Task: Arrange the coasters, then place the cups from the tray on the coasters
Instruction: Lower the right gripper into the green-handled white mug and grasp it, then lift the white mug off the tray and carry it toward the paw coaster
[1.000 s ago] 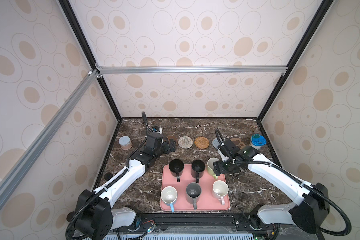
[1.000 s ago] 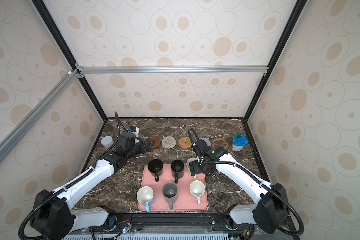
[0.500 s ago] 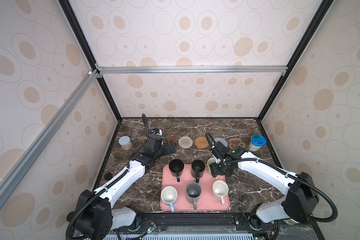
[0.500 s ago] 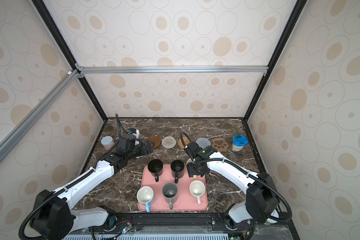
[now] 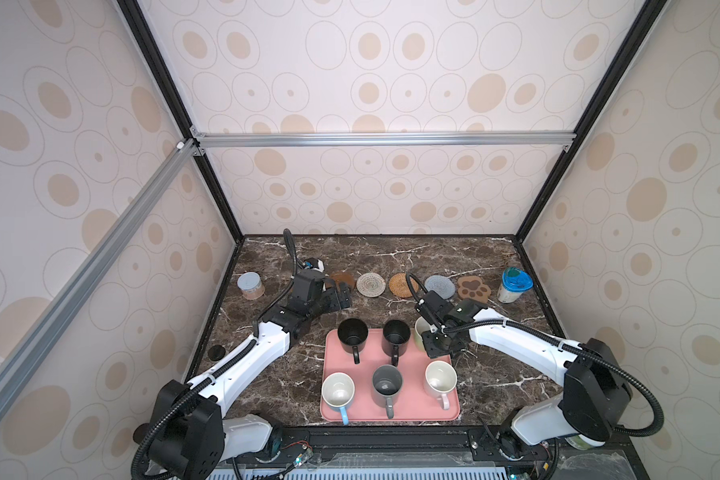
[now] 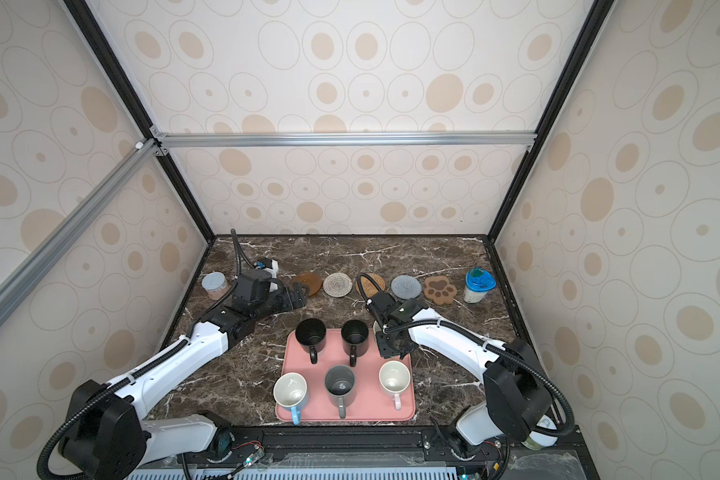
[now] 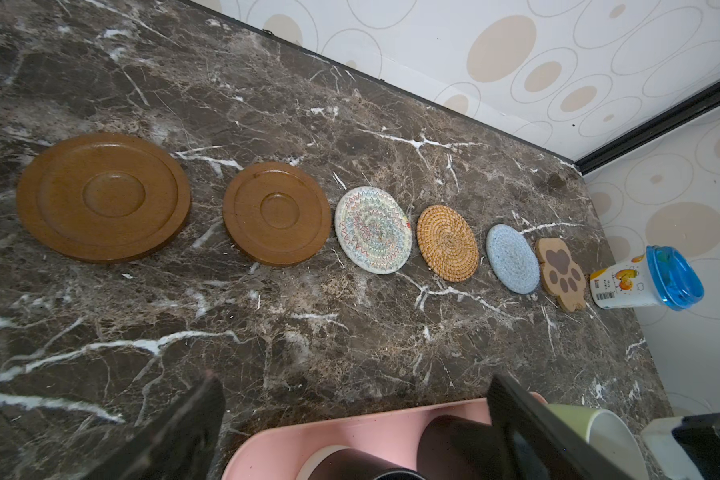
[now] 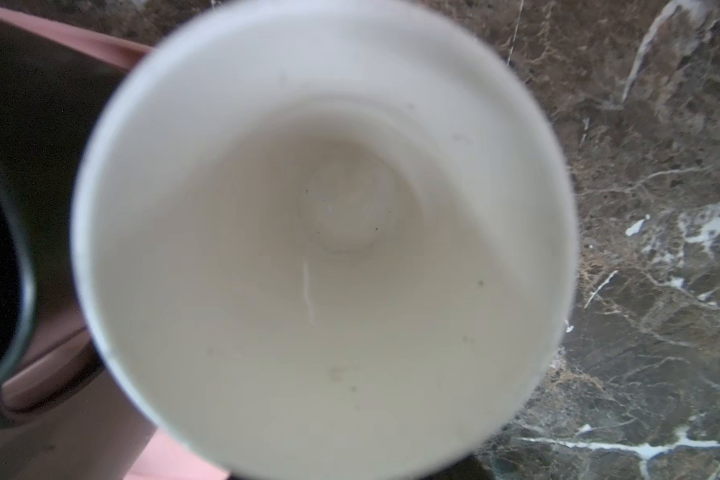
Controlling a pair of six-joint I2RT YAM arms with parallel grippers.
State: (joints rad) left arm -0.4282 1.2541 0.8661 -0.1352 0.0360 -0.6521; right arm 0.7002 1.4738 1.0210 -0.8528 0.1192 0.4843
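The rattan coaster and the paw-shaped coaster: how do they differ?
The rattan coaster is round; the paw-shaped coaster has a lobed paw outline. The rattan coaster is a tan woven spiral; the paw-shaped coaster is smooth with dark pad marks. Both lie flat on the marble table, with nothing on them.

A dark tabletop [image 7: 267, 83] of polished, white-veined marble look carries two smooth, satin-finished wooden discs [image 7: 102, 195] [image 7: 276, 212], a cream woven coaster [image 7: 373, 230] of stitched cord, a tan rattan coaster [image 7: 447, 243] of ribbed coiled cane, a nubbly grey-blue woven coaster [image 7: 513, 258] and a matt wooden paw-shaped coaster [image 7: 561, 272]. The pink tray [image 5: 416, 409] looks like smooth matt plastic, while the black mugs [image 5: 352, 336] [image 5: 395, 335] and the white inside of the light green mug [image 8: 329, 249] show glossy glaze. Brushed aluminium forms the crossbar [image 5: 383, 139], and the container's blue lid [image 7: 674, 276] is shiny translucent plastic.
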